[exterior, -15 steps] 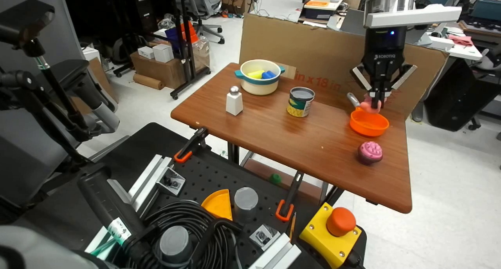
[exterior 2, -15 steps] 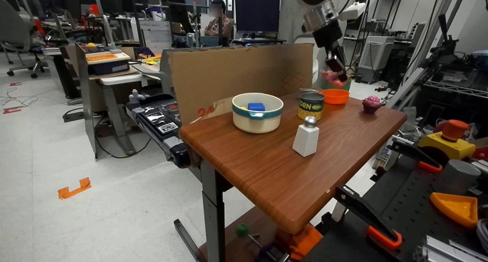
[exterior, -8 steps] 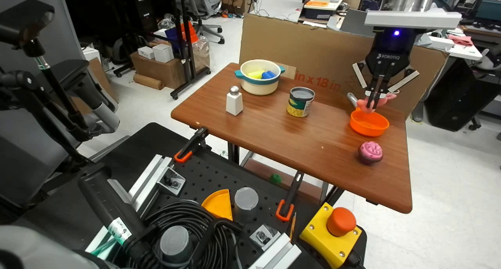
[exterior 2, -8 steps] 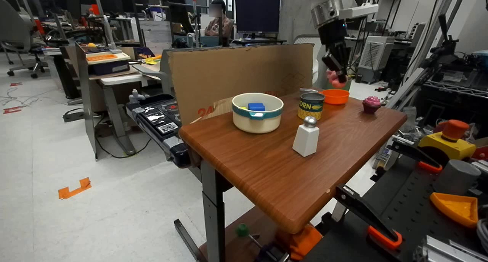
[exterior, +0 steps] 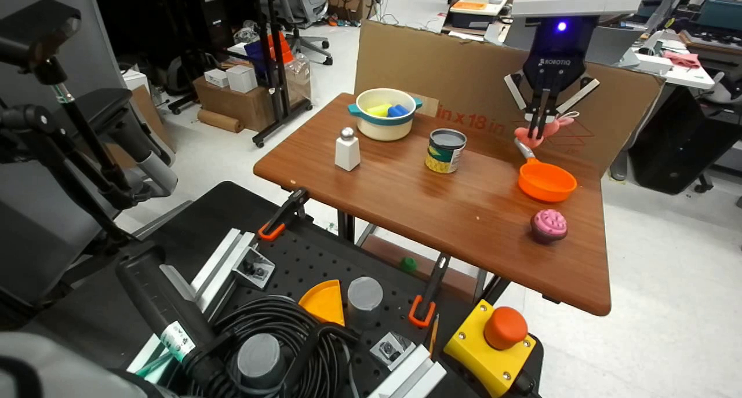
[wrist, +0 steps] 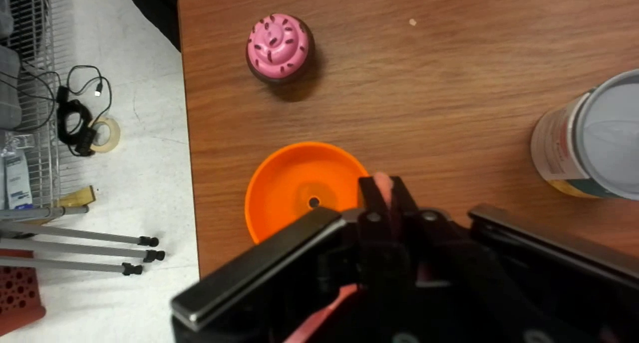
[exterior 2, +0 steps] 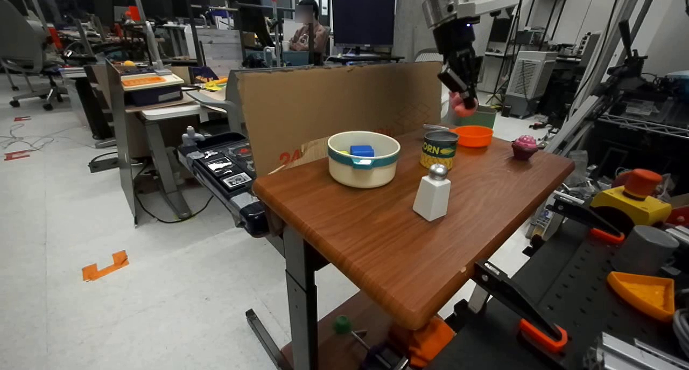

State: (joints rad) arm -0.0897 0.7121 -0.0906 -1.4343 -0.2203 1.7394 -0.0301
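Observation:
My gripper [exterior: 537, 132] is shut on a soft pink thing [exterior: 523, 136], held in the air over the back right of the table. Between the fingertips in the wrist view, a bit of the pink thing [wrist: 383, 183] pokes out, and a strip of it trails beside the left finger. Its full shape is hidden. Below sits an orange pan [wrist: 309, 175] with a small hole in its bottom and a grey handle [exterior: 525, 149]; the pan [exterior 2: 473, 137] looks empty. Near it stand a pink-topped cupcake [wrist: 279, 46] and a corn can [exterior: 445, 152].
A cream pot [exterior: 384, 131] with teal handles holds a yellow thing [exterior: 378, 110] and a blue thing [exterior: 397, 110]. A white shaker [exterior 2: 432, 196] with a metal top stands upright. Upright cardboard [exterior: 440, 68] walls the table's back edge. Clamps [exterior: 432, 291] grip the front edge.
Holding the pink thing, the gripper has risen from just over the orange pan and shifted left in both exterior views. Everything on the table stays where it was.

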